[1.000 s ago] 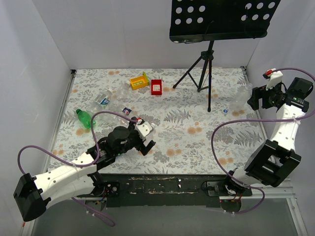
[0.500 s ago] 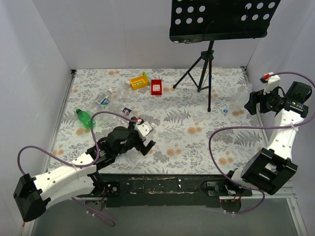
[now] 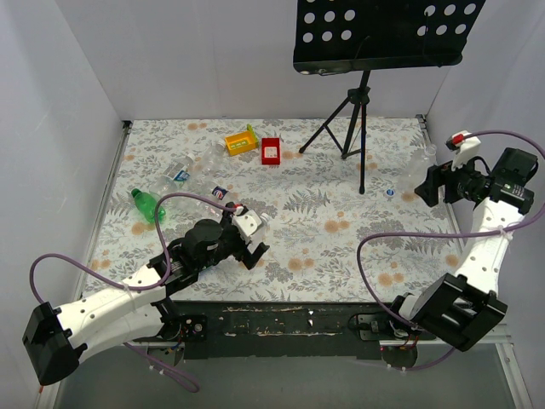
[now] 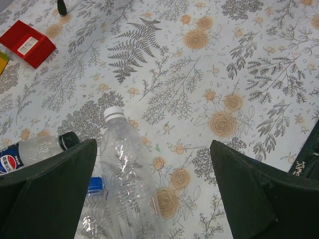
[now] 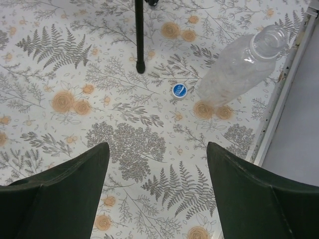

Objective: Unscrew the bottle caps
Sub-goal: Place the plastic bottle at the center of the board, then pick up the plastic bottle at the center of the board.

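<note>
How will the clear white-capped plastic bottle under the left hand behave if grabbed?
The clear white-capped plastic bottle looks empty, so probably light. Its wall is creased, so it may crush under a squeeze. Lying on its side, it could roll when nudged.

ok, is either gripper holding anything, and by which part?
Nothing is held: the left gripper is open over a clear bottle, the right gripper open above the table.

Plain white panel walls (image 3: 213,60) close in the table (image 3: 341,213) on its left, far and right sides. The table is covered by a white cloth printed with grey ferns and orange roses. Toward the far edge stands a black perforated metal music stand (image 3: 383,34) on a thin black tripod (image 3: 351,119). The light is even and soft.
</note>
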Controlling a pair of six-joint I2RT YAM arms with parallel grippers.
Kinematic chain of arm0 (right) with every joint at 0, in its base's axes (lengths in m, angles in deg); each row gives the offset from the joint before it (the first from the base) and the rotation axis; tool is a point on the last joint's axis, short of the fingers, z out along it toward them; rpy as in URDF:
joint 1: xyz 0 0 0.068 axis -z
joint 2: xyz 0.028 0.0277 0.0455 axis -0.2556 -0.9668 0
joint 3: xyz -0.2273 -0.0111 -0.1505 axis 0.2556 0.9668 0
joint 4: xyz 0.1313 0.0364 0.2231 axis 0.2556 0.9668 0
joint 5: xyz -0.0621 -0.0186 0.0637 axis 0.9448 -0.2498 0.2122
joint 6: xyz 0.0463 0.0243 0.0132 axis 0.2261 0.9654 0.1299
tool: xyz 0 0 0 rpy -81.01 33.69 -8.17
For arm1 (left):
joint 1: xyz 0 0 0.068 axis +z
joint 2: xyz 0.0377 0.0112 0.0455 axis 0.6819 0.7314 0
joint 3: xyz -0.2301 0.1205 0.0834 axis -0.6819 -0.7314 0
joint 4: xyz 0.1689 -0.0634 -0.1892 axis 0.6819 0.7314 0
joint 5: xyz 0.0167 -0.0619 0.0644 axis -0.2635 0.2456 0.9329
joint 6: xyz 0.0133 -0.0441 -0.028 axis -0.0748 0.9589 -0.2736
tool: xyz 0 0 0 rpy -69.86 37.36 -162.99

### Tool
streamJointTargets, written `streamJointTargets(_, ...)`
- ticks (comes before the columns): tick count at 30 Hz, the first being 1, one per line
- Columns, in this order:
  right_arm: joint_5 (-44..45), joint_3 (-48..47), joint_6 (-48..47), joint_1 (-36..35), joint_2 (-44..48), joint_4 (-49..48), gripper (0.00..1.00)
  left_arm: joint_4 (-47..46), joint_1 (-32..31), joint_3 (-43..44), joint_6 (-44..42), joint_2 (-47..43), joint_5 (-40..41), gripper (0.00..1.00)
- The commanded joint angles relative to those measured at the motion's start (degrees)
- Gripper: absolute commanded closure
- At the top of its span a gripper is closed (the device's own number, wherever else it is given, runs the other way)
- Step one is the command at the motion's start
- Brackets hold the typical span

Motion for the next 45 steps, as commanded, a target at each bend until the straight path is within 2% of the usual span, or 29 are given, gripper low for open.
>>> streamJointTargets(1,-5.0,2.3,-0.6,-2.2,2.9,3.2,0.14,-0.3,0.8,0.7,1.9,-1.1,0.3,0.02)
streamJointTargets(12,-6.4,10.7,5.4,-19.9,8.1,-2.1,0.15,-0.1,6.1,4.9,13.7,0.6,-0.9,0.02)
streamJointTargets(23,-11.5,18.4,2.7,-26.0,8.3,-8.4,0.15,5.3,11.7,14.8,32.5,3.8,-4.0,0.02)
streamJointTargets(27,-14.0,21.2,3.7,-26.2,8.5,-13.6,0.14,5.9,18.4,16.3,39.5,4.6,-10.3,0.02)
streamJointTargets(32,-15.8,25.5,3.8,-26.2,8.4,-18.1,0.14,5.8,32.1,17.6,48.5,8.4,-24.4,0.02)
streamJointTargets(35,-16.6,27.9,4.1,-26.2,8.8,-20.8,0.14,7.0,37.2,19.2,52.3,12.7,-30.5,0.02)
streamJointTargets(40,-17.4,31.8,4.8,-26.1,10.4,-24.6,0.14,17.1,38.3,25.9,50.3,20.6,-28.5,0.02)
streamJointTargets(45,-17.6,31.8,4.0,-25.5,9.9,-24.2,0.13,25.2,38.3,29.5,42.9,25.0,-17.5,0.02)
